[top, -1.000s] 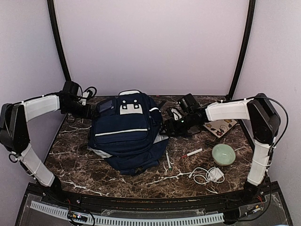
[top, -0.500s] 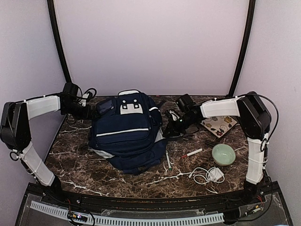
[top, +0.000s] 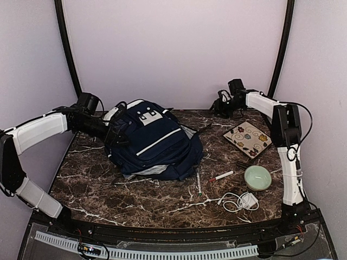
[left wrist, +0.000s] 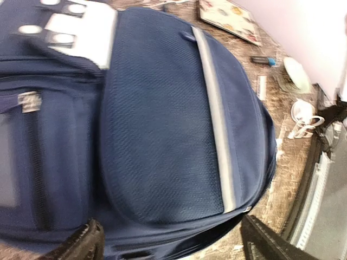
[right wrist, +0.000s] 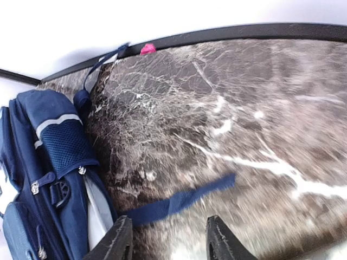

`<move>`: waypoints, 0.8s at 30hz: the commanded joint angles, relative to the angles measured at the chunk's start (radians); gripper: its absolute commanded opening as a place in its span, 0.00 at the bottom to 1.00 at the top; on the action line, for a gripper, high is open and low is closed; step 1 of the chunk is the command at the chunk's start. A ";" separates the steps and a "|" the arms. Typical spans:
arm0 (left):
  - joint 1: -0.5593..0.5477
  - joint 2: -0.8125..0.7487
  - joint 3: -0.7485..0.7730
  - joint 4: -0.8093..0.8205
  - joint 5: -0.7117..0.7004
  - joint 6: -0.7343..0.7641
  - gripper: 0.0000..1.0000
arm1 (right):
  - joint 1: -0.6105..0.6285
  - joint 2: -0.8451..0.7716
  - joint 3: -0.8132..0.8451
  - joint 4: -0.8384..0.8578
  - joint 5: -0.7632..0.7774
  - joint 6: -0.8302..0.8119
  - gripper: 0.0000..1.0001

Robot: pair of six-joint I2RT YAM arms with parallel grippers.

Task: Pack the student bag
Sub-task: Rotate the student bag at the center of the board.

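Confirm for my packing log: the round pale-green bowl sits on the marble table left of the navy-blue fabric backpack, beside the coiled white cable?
Wrong side. The top external view shows the round pale-green bowl on the marble table right of the navy-blue fabric backpack, beside the coiled white cable.

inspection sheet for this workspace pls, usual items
surface: dark marble table, no spills seen
job's things: student bag lying centre-left, strap trailing on the table
clutter: floral notebook, green bowl, red marker, pen, right of the bag
grippers: left gripper wide at the bag's edge; right gripper open, empty
cables: white charger cable near the front edge
surroundings: pale walls, black frame posts
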 commanded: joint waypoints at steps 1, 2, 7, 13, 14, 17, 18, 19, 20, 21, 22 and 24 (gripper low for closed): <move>0.057 -0.005 0.097 -0.088 -0.210 0.004 0.94 | 0.060 -0.249 -0.223 0.033 0.091 -0.040 0.49; 0.096 0.025 0.122 -0.081 -0.242 -0.036 0.95 | 0.076 -0.326 -0.336 0.057 0.108 -0.044 0.52; 0.254 0.157 0.201 0.013 -0.244 -0.163 0.99 | 0.186 -0.536 -0.681 0.156 0.133 0.000 0.64; 0.277 0.324 0.215 0.110 -0.228 -0.174 0.99 | 0.336 -0.607 -0.939 0.376 0.029 0.146 0.72; 0.276 0.336 0.199 0.135 -0.199 -0.178 0.98 | 0.355 -0.595 -0.953 0.409 0.001 0.162 0.72; 0.277 0.359 0.160 0.171 -0.156 -0.202 0.94 | 0.390 -0.561 -0.984 0.483 -0.076 0.211 0.68; 0.276 0.363 0.152 0.168 -0.137 -0.206 0.91 | 0.394 -0.554 -1.008 0.507 -0.090 0.221 0.62; 0.277 0.364 0.141 0.167 -0.109 -0.208 0.87 | 0.389 -0.546 -1.020 0.529 -0.098 0.234 0.49; 0.276 0.362 0.132 0.152 -0.082 -0.204 0.81 | 0.381 -0.537 -1.025 0.542 -0.102 0.239 0.36; 0.277 0.358 0.119 0.138 -0.058 -0.198 0.77 | 0.367 -0.530 -1.024 0.550 -0.111 0.243 0.24; 0.276 0.344 0.094 0.128 -0.036 -0.195 0.70 | 0.352 -0.522 -1.021 0.564 -0.124 0.246 0.15; 0.273 0.308 0.039 0.135 0.007 -0.205 0.58 | 0.312 -0.513 -1.008 0.586 -0.143 0.255 0.12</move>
